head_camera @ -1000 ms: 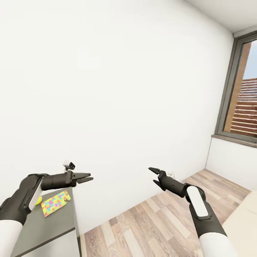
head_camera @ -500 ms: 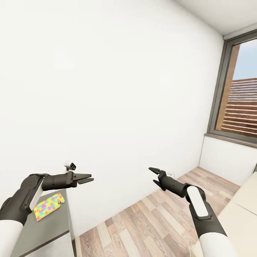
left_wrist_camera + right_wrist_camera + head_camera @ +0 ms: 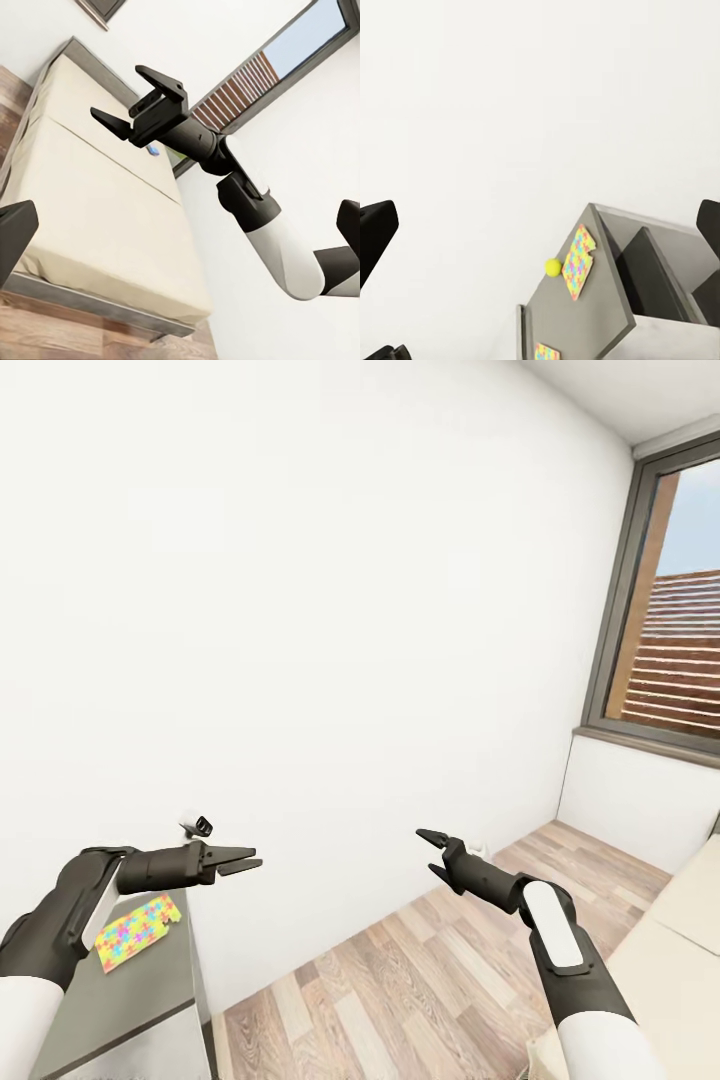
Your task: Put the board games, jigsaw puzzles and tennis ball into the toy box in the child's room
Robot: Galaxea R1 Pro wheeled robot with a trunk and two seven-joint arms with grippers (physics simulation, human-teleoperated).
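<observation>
White wall (image 3: 330,610) took up most of the head view, with a strip of wood-plank floor (image 3: 400,980) running open along its foot toward a grey-framed window (image 3: 660,610) at the right. The left gripper (image 3: 238,860) reached forward above the near end of a grey table (image 3: 130,1000) in the lower left corner, its two fingers spread apart and holding nothing; the right gripper (image 3: 432,854) hung over bare floor, its fingers likewise parted and empty. One jigsaw puzzle (image 3: 136,932), a thin sheet of yellow, pink, blue and green pieces, lay flat on the table close to the far edge, partly behind the left arm. A corner of the cream bed (image 3: 680,960) showed at the lower right, just beside the right arm. In the left wrist view the bed (image 3: 97,217) appeared as a long beige top divided by a seam, with a grey edge, against the wall below the window (image 3: 255,82), and the right gripper (image 3: 139,97) showed with its fingers wide apart. In the right wrist view the table (image 3: 585,315) stood against the wall; on it lay two puzzles, one (image 3: 578,261) near the table's edge and a second (image 3: 547,352) partly cut off by the frame. One small yellow-green tennis ball (image 3: 553,266) sat just beside the first puzzle.
</observation>
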